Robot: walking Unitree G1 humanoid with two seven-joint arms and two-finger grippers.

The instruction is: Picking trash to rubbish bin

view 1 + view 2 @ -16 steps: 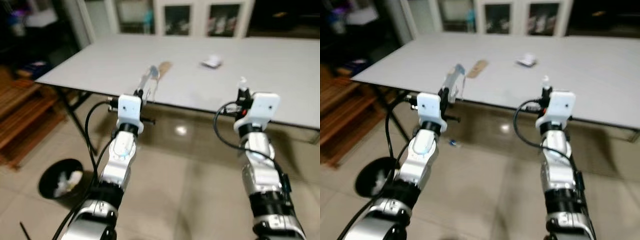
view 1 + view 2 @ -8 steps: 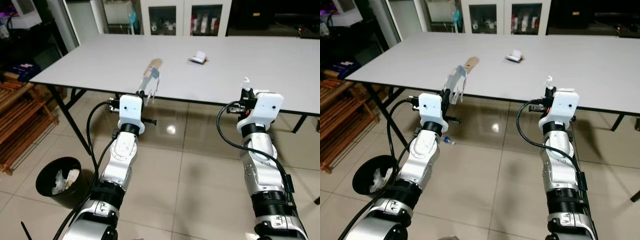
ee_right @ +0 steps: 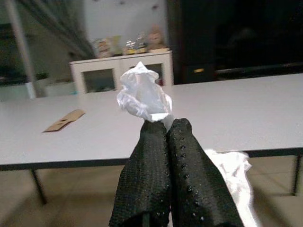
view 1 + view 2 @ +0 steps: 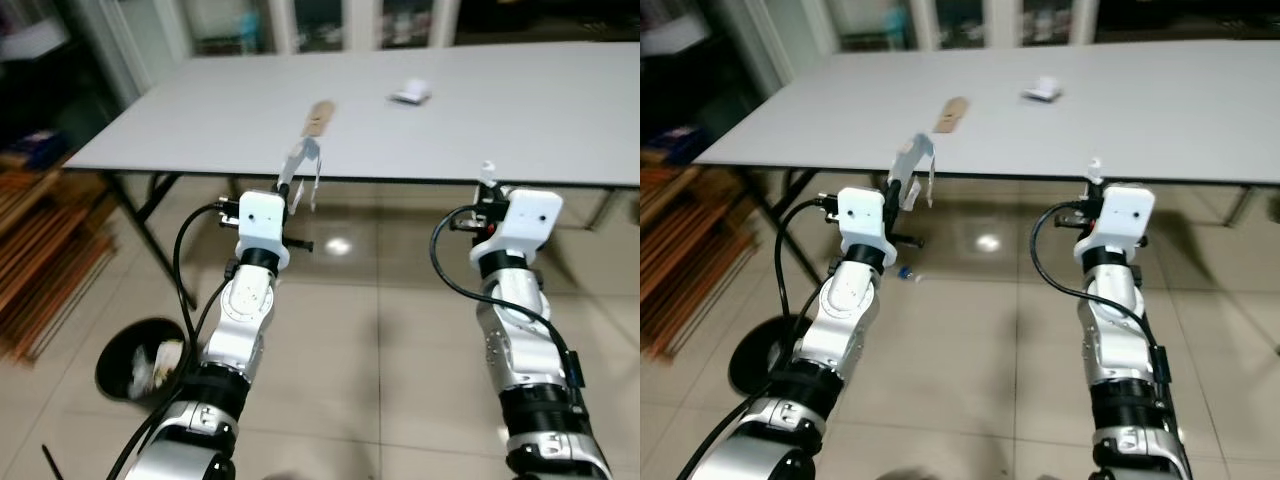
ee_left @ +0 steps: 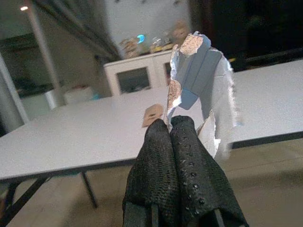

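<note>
I have both grippers loaded and neither load is binned yet; the left gripper has its fingers pressed together on a torn grey-and-brown scrap, held up just off the near edge of the white table; the right gripper is likewise clamped tight, on a crumpled white wad, raised near that same near edge. The rubbish bin sits on the tiled floor below and to my left, short of the table's near left corner, already holding some pale rubbish; it is well apart from both loads. Still on the table I count a brown cardboard strip toward the middle and a small white crumpled piece nearer the far edge. A tiny blue bit lies on the floor under the table; I judge the job roughly midway: two drops, then more fetching.
</note>
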